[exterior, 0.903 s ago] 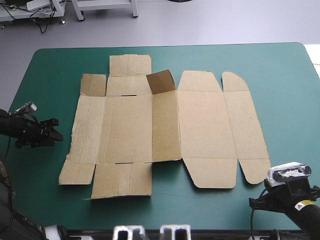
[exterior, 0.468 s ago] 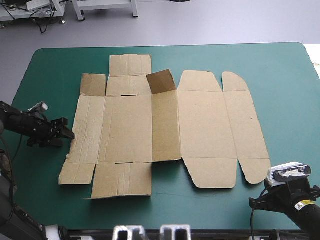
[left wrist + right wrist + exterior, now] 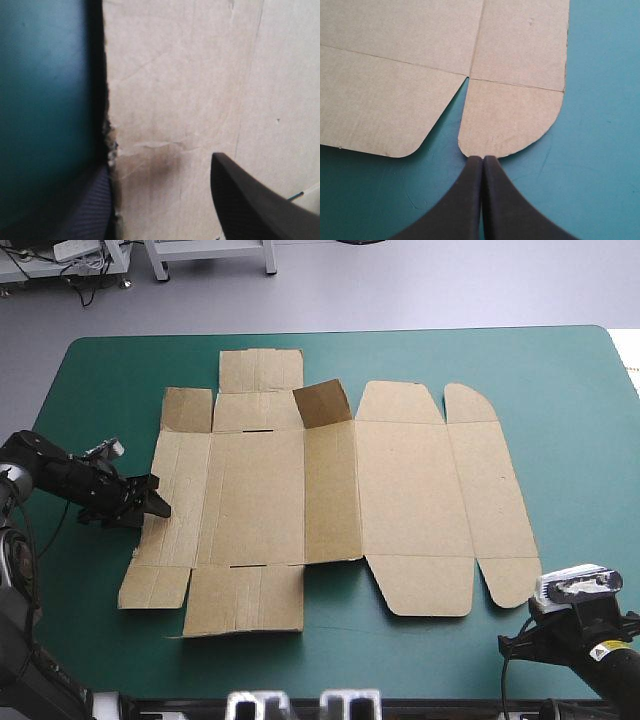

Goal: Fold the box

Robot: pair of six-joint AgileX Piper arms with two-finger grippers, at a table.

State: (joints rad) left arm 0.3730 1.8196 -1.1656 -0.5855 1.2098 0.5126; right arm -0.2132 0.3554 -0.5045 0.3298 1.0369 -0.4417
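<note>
Hardly begun, I'd say: the box (image 3: 400,490) lies as a flat brown sheet on the teal-green cover (image 3: 560,390), with no walls raised or tucked, so nearly all the folding is left. Only one small flap (image 3: 322,403) at the box's far edge stands up at a tilt; every other panel lies flat, its creases faint lines. The box's left edge looks ragged, with a small tear (image 3: 111,145). The left gripper (image 3: 150,505) sits at that edge, black fingers apart, one over the board, the other beside it. The right gripper (image 3: 483,161) is pressed closed and empty, its tip just at the rounded flap (image 3: 507,117) of the box's near right corner.
</note>
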